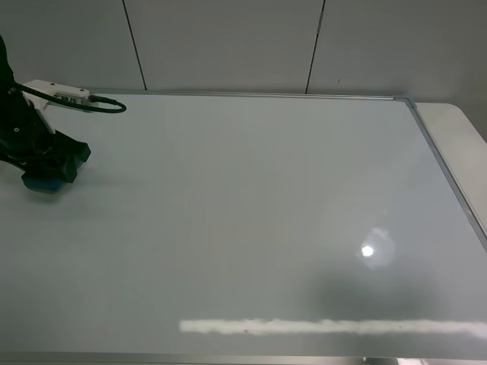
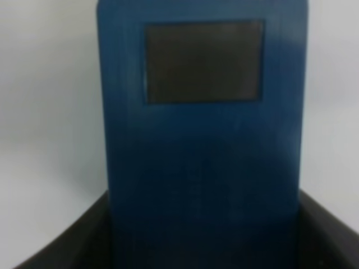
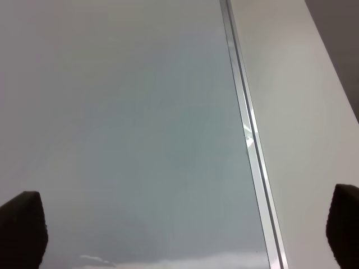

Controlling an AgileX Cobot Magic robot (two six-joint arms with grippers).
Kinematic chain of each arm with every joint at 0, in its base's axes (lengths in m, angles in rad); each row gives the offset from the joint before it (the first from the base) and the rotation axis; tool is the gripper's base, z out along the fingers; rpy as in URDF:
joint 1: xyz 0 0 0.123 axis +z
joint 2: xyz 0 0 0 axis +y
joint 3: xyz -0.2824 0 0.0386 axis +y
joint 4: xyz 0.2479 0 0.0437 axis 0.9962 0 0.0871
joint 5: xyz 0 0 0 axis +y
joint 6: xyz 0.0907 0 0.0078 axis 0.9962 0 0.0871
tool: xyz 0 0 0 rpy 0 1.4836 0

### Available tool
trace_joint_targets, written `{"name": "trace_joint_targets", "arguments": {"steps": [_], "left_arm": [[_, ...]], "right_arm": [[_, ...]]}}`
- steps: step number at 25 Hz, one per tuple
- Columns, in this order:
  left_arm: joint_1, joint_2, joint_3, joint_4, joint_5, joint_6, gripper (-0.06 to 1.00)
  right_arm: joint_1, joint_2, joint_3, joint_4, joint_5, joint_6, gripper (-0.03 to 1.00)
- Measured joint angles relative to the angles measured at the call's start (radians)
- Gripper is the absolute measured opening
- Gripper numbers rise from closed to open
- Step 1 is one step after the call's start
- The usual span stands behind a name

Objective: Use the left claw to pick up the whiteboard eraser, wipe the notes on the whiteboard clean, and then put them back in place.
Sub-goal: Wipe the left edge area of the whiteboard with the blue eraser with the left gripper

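By the whiteboard's (image 1: pixel 251 213) left edge, left fingers (image 1: pixel 70 154) pinch the eraser (image 2: pixel 202 157), its length running straight out ahead.

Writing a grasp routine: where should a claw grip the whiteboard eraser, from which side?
Pinch the whiteboard eraser across its long sides, from above: it is a narrow block, top face up, and the left claw clamps it that way.

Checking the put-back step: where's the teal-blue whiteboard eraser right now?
In the exterior high view the teal-blue rectangular eraser is at the far left of the glossy white whiteboard, clamped in the black left gripper.
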Motion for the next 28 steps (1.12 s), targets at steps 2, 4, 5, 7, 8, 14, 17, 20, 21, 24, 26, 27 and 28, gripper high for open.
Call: {"name": "trace_joint_targets", "arguments": {"steps": [2, 4, 5, 7, 8, 14, 17, 20, 21, 24, 26, 27, 28], "left_arm": [[-0.005, 0.0, 0.0, -0.018, -0.014, 0.0, 0.55], [-0.005, 0.0, 0.0, -0.025, -0.021, 0.0, 0.55], [-0.005, 0.0, 0.0, -0.03, -0.028, 0.0, 0.55], [-0.005, 0.0, 0.0, -0.037, -0.039, 0.0, 0.55], [-0.005, 0.0, 0.004, -0.042, -0.046, 0.0, 0.55], [-0.019, 0.0, 0.112, -0.066, -0.19, 0.0, 0.55], [-0.025, 0.0, 0.131, -0.065, -0.215, 0.001, 0.55], [-0.025, 0.0, 0.131, -0.065, -0.223, 0.001, 0.55], [-0.025, 0.0, 0.131, -0.065, -0.223, 0.001, 0.55], [-0.025, 0.0, 0.133, -0.065, -0.229, 0.001, 0.55], [-0.025, 0.0, 0.148, -0.065, -0.259, 0.003, 0.55], [-0.025, 0.0, 0.158, -0.065, -0.273, 0.006, 0.55], [-0.025, 0.0, 0.167, -0.065, -0.281, 0.009, 0.55]], "right_arm": [[0.0, 0.0, 0.0, 0.0, 0.0, 0.0, 0.99], [0.0, 0.0, 0.0, 0.0, 0.0, 0.0, 0.99], [0.0, 0.0, 0.0, 0.0, 0.0, 0.0, 0.99], [0.0, 0.0, 0.0, 0.0, 0.0, 0.0, 0.99], [0.0, 0.0, 0.0, 0.0, 0.0, 0.0, 0.99], [0.0, 0.0, 0.0, 0.0, 0.0, 0.0, 0.99], [0.0, 0.0, 0.0, 0.0, 0.0, 0.0, 0.99], [0.0, 0.0, 0.0, 0.0, 0.0, 0.0, 0.99], [0.0, 0.0, 0.0, 0.0, 0.0, 0.0, 0.99], [0.0, 0.0, 0.0, 0.0, 0.0, 0.0, 0.99], [0.0, 0.0, 0.0, 0.0, 0.0, 0.0, 0.99], [0.0, 0.0, 0.0, 0.0, 0.0, 0.0, 0.99], [0.0, 0.0, 0.0, 0.0, 0.0, 0.0, 0.99]]}}
